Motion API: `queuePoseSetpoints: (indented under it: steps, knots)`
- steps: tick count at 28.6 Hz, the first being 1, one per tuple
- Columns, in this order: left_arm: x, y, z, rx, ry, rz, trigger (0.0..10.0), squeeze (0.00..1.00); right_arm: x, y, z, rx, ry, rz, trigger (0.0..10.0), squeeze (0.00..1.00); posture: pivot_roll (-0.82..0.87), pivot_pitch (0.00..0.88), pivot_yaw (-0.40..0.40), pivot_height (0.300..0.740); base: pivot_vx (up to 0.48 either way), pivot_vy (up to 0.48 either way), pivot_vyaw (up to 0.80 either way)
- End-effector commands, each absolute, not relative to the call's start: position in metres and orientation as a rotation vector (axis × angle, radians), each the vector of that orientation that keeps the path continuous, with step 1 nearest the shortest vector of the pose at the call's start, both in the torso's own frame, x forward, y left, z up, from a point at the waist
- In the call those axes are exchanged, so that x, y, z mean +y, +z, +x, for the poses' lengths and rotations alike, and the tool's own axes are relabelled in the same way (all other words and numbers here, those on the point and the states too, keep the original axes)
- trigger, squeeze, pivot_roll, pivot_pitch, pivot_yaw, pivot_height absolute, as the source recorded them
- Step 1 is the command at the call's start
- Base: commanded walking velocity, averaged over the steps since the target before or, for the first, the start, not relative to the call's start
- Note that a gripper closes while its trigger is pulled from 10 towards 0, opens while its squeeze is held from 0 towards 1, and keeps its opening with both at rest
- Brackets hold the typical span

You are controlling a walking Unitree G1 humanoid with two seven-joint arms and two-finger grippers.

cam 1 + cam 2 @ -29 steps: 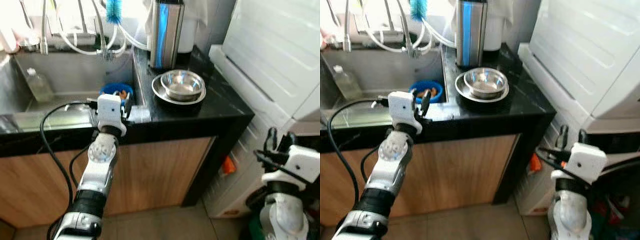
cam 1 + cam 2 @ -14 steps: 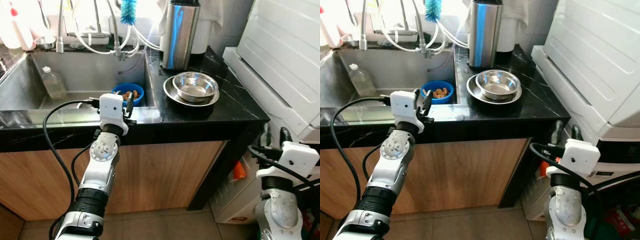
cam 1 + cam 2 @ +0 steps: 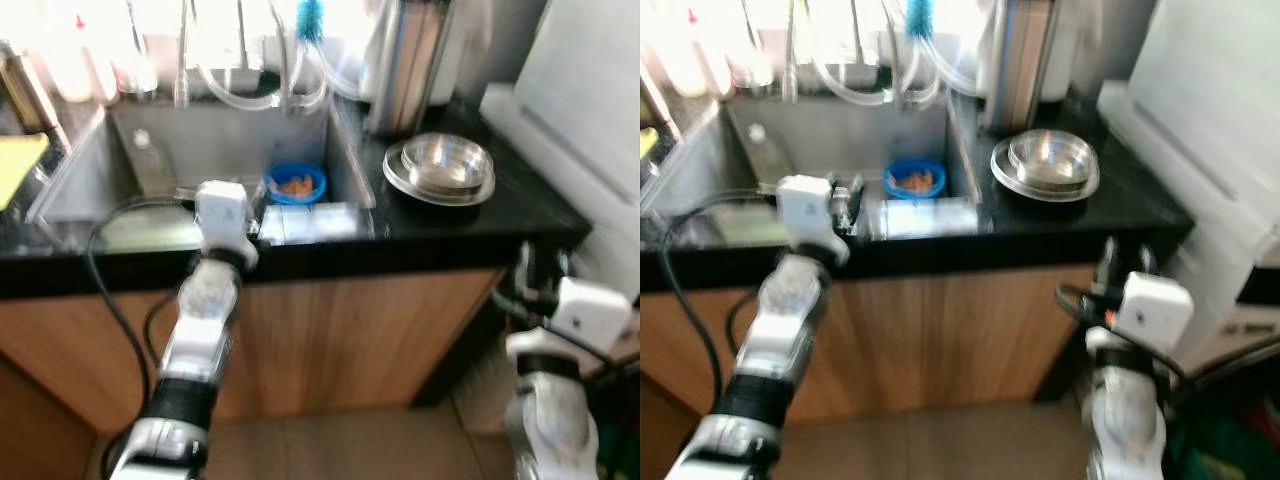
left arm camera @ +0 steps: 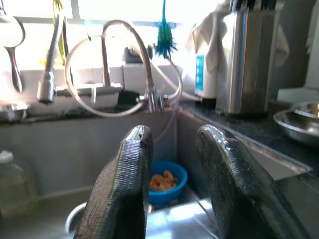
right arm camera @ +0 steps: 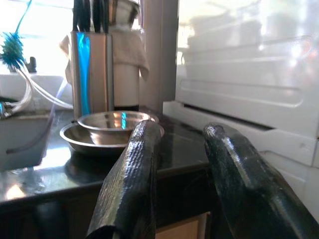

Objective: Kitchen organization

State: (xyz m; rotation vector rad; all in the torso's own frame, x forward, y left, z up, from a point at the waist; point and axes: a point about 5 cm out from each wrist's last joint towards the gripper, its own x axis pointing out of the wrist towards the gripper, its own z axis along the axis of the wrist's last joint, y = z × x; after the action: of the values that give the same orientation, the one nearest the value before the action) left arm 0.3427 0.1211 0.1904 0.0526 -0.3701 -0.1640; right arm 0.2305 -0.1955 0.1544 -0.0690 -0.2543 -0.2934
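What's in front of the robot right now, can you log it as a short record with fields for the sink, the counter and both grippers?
sink: steel sink holding a blue bowl with orange bits in it and a clear bottle
faucet area: blue bottle brush hanging above the taps
counter: black countertop with stacked steel bowls and a tall steel container behind them
left gripper: open, empty, raised at the sink's front edge, pointing toward the blue bowl
right gripper: open, empty, low beside the cabinet, facing the steel bowls
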Motion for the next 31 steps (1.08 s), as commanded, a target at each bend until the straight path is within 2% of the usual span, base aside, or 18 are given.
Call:
queuePoseSetpoints:
  steps: [1,31]
  knots:
    - [0.1245,0.1979,0.3441,-0.386,-0.161,0.048,10.0,0.0,-0.194,0.1569,0.2311,-0.267,-0.29,-0.057,10.0,0.0,0.08,0.049,-0.065,0.74,0.0,0.0,0.0]
    - [0.1158,0.2029,0.3421,-0.404,-0.2,0.071,10.0,0.0,-0.1887,0.1571,0.2339,-0.27,-0.266,-0.088,10.0,0.0,0.08,0.045,-0.067,0.74,0.0,0.0,0.0]
